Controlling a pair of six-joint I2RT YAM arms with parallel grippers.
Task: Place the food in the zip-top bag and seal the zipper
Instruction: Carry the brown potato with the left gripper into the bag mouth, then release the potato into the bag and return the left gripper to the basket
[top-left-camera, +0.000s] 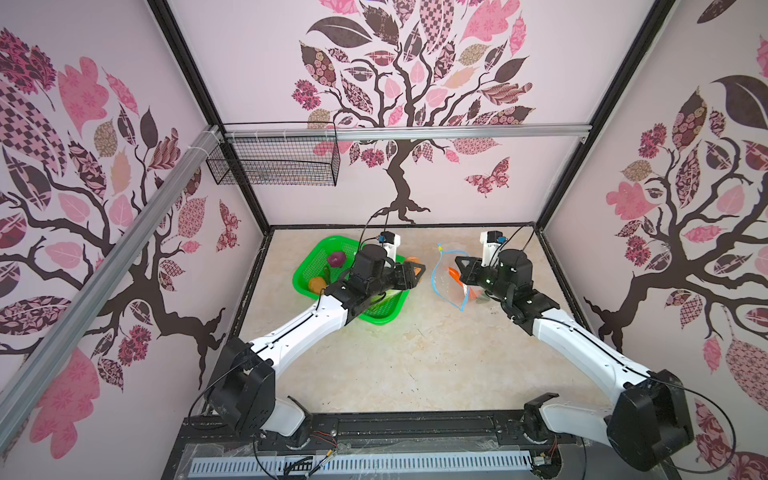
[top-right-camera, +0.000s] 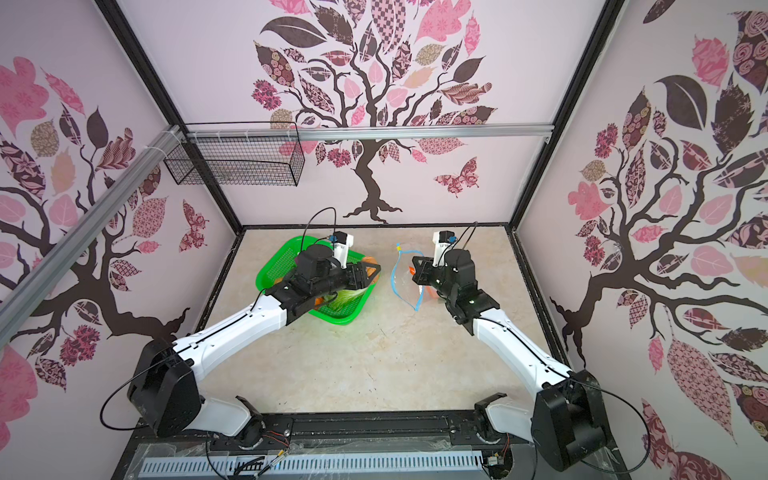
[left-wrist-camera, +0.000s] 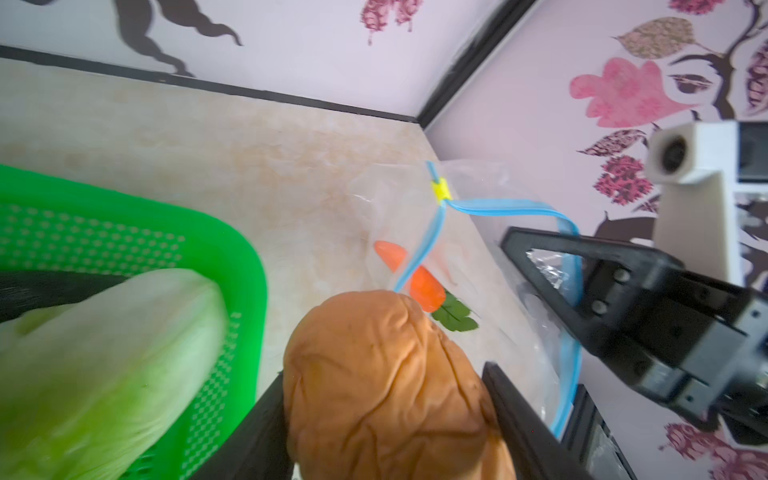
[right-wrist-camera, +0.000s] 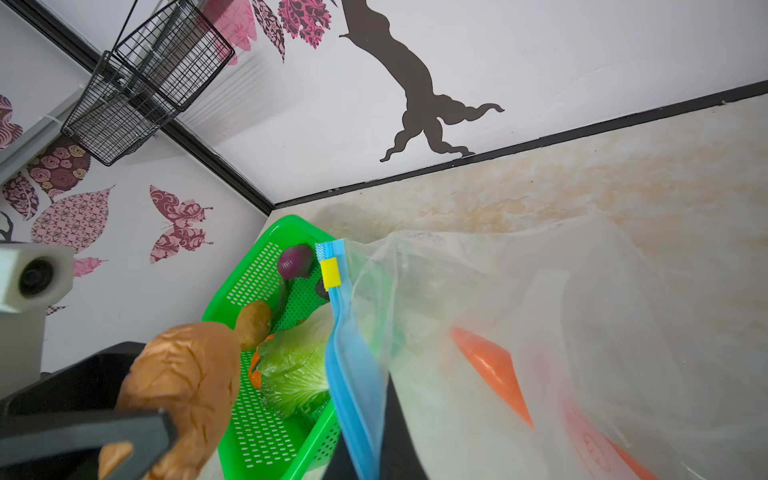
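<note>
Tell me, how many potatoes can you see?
1. A bread roll is held in the left gripper; one potato lies in the green basket. More may hide under the cabbage.

Zip-top bag (top-left-camera: 446, 286): clear, crinkly, on the bench right of centre, mouth open toward the left.
Zipper (left-wrist-camera: 505, 206): light blue strip, unsealed, with a yellow tab (left-wrist-camera: 440, 189) at its far end.
Carrot (left-wrist-camera: 424, 286): orange, lying inside the bag.
Tan bread roll: pinched in the left hand (top-left-camera: 417, 269), near the bag mouth.
Cabbage (right-wrist-camera: 295, 365), purple onion (top-left-camera: 336, 258) and potato (right-wrist-camera: 253, 318): in the green basket (top-left-camera: 300, 277), left.
</note>
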